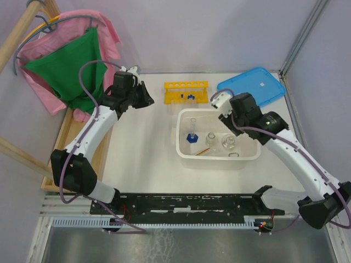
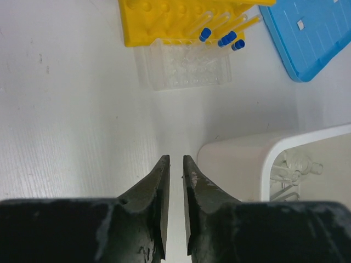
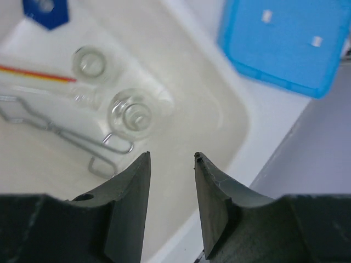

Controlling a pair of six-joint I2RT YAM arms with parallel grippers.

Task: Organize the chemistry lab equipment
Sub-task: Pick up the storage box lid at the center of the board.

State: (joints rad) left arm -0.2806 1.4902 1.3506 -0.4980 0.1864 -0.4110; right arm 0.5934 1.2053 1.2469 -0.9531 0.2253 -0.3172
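A yellow test-tube rack (image 1: 186,90) (image 2: 164,22) stands at the back of the table with several blue-capped tubes (image 1: 191,96) (image 2: 225,39) in it. Inside the white tub (image 1: 216,159) (image 3: 219,109) are two glass flasks (image 1: 228,143) (image 3: 131,112), metal tongs (image 3: 55,131), a thin red rod (image 3: 33,72) and a blue-based piece (image 1: 192,137). My left gripper (image 2: 175,159) hovers over bare table left of the tub, jaws a narrow gap apart and empty. My right gripper (image 3: 171,156) hangs open over the tub's right end, holding nothing.
A flat blue lid (image 1: 252,86) (image 2: 312,38) lies at the back right beside the tub. A clear plastic tray (image 2: 186,66) sits against the rack's near side. Pink and green cloths (image 1: 71,60) hang on a wooden frame at the left edge.
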